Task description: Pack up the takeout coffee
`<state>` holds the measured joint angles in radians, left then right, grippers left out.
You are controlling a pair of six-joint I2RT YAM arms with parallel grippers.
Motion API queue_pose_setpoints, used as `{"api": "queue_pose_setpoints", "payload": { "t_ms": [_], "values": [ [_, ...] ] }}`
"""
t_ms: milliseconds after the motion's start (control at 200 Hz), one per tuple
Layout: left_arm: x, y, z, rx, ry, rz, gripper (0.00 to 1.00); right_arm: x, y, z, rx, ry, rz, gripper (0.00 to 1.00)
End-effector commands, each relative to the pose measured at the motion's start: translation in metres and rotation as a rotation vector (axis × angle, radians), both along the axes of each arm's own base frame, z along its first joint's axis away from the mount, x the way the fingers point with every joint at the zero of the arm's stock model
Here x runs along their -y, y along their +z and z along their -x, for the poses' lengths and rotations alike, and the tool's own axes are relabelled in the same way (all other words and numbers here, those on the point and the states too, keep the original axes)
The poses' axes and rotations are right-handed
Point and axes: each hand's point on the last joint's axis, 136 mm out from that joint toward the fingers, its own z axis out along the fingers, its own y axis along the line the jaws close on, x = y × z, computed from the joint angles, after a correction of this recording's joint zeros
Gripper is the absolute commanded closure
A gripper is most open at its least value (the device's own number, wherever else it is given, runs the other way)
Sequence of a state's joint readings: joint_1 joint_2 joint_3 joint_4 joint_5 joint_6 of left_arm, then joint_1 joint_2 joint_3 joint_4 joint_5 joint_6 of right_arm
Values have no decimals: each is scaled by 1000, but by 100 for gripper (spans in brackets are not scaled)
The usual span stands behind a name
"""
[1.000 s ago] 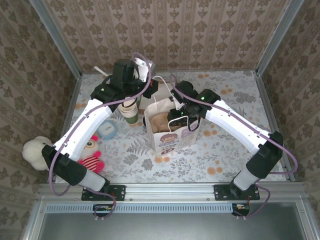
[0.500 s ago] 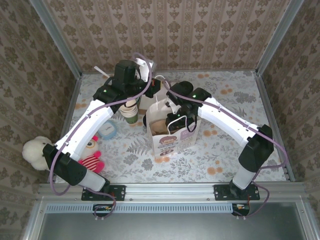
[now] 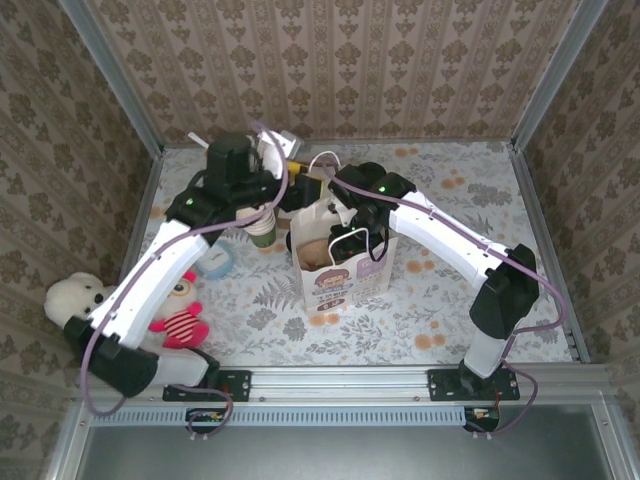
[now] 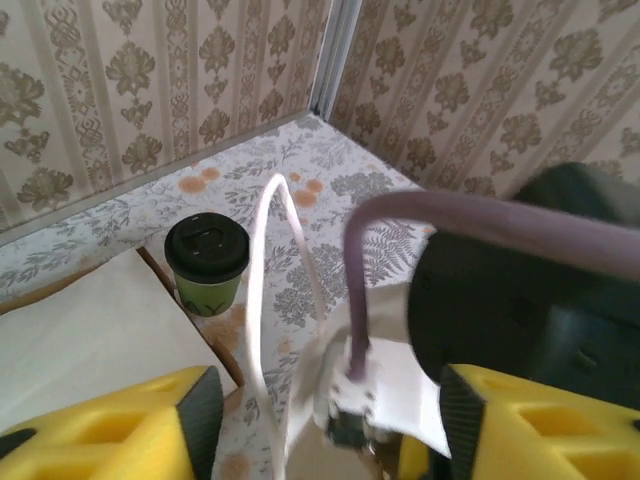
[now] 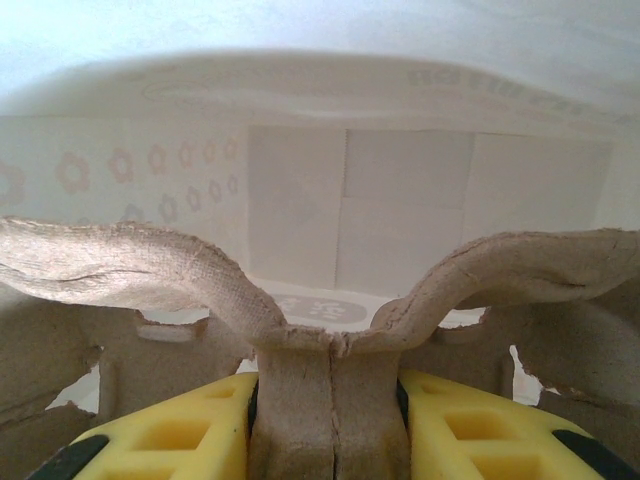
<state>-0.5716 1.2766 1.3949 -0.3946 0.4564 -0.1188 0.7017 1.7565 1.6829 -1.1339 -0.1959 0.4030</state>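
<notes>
Far left: white plush toy point(image 3: 72, 298) at the table edge shows more than a second ago, because the left arm's lower link has swung off it. The red-striped plush point(image 3: 180, 322) just beside it is unmoved. The small blue-and-white round item point(image 3: 214, 260) and the stack of lidless cups point(image 3: 262, 228) sit where they did. The left arm's wrist body has shifted leftward since the earlier overhead frame. The left gripper point(image 3: 306, 186) hangs by the back-left corner of the paper bag point(image 3: 345, 282). In the wrist view the left gripper point(image 4: 328, 395) has its yellow fingers point(image 4: 110, 425) well apart and clamps nothing. The bag's white loop handle point(image 4: 262, 300) rises loose between them. The takeout coffee point(image 4: 207, 262) stands upright, lid on, on the floral table cover point(image 4: 300, 160). It lies beyond the left finger, just beside the corner of a flat white sheet point(image 4: 90, 330) and near the back wall, outside the bag. Centre: the paper bag stands upright and open in about the same spot. A brown moulded pulp carrier point(image 3: 318, 250) sits inside it. The right gripper point(image 3: 358, 232) stays down in the bag mouth. In its wrist view the right gripper point(image 5: 330, 395) pinches the carrier's central rib point(image 5: 330, 390) between narrow-set jaws. Right: the right arm's elbow point(image 3: 505, 290) has drawn inward compared with a second ago.
</notes>
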Motion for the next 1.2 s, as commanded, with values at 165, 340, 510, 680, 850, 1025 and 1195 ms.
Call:
{"api": "queue_pose_setpoints", "payload": {
  "t_ms": [165,340,510,680,850,1025,1195],
  "values": [
    [-7,26,79,209,-295,99,28,-1,-2,7,-55,-15,9,62],
    [6,22,120,230,-489,120,28,-1,-2,6,-50,-20,14,62],
    [17,18,150,272,-615,112,28,-1,-2,4,-48,-30,15,62],
    [31,13,152,284,-598,74,41,0,-4,4,-53,-43,24,62],
    [44,1,165,251,-672,40,66,-2,-5,3,-69,-53,30,62],
    [49,-4,183,254,-759,26,80,-5,-3,3,-84,-75,15,62],
    [52,-7,215,289,-892,24,82,-6,-8,8,-149,-101,6,62]
  ]
}}
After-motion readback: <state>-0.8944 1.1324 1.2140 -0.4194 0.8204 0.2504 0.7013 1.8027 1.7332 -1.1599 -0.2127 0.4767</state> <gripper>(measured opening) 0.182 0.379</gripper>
